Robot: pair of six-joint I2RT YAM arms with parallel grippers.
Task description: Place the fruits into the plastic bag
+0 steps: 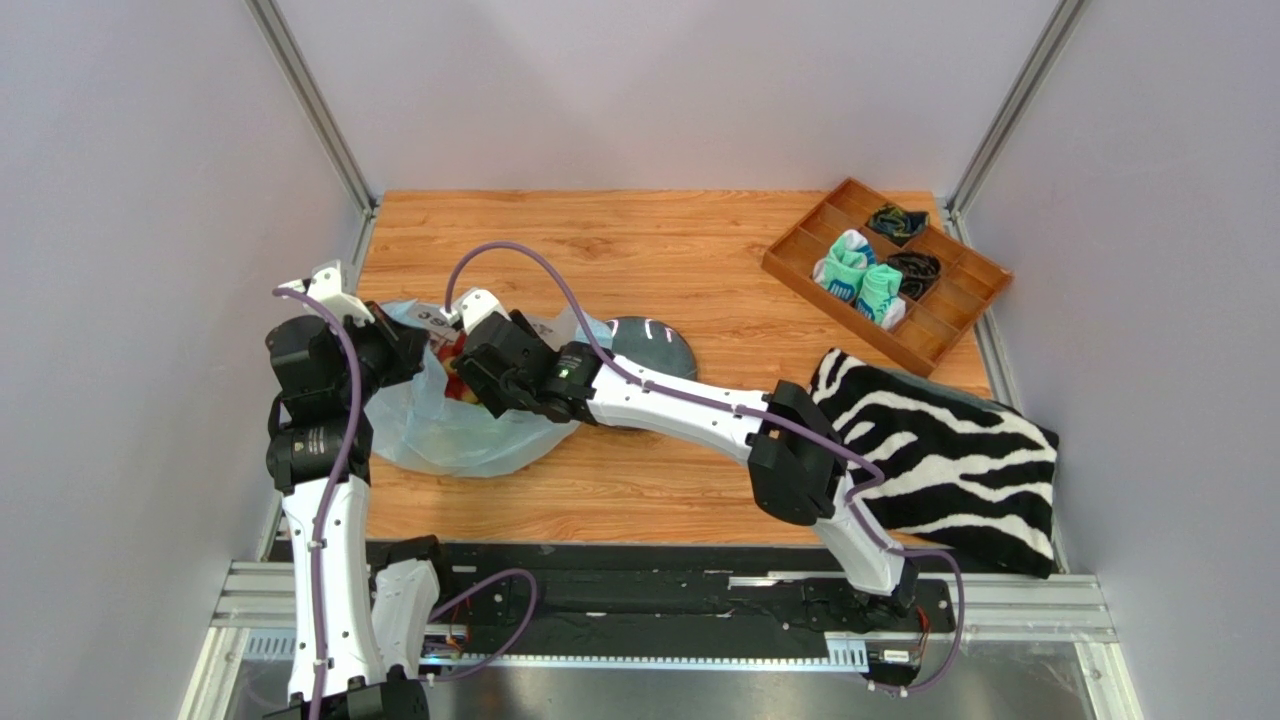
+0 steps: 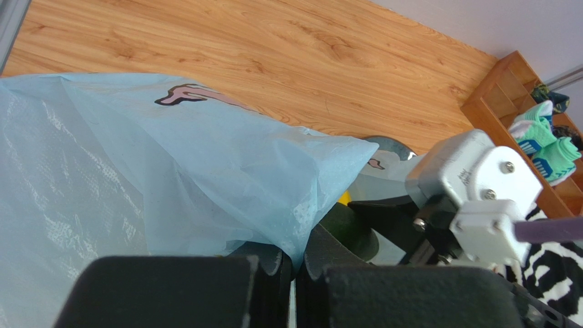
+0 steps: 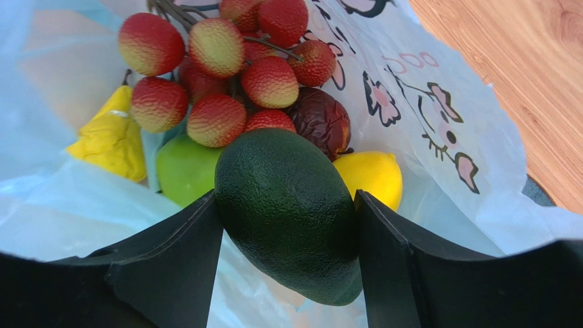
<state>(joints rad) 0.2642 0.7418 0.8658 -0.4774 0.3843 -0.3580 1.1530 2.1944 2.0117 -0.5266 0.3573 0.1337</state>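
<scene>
Between the black fingers (image 3: 171, 260) of the right gripper (image 3: 287, 229) sits the dark green fruit (image 3: 284, 181); both fingers press on its sides, so the gripper is clamped on it. This fruit hangs inside the mouth of the plastic bag (image 3: 445, 191), above the other fruits in it: the small red ones (image 3: 219, 61), the dark red-purple fruit (image 3: 320, 119), the lemon (image 3: 375, 176), the green apple (image 3: 183, 169) and the yellow pear (image 3: 109, 140). The bag lies near the left edge of the tabletop (image 1: 676, 240), about halfway between the near and far edges. The left gripper (image 2: 295, 283) has its fingers together on a fold of the bag's rim and holds it up. A dark plate (image 1: 661, 345) is just to the right of the bag.
</scene>
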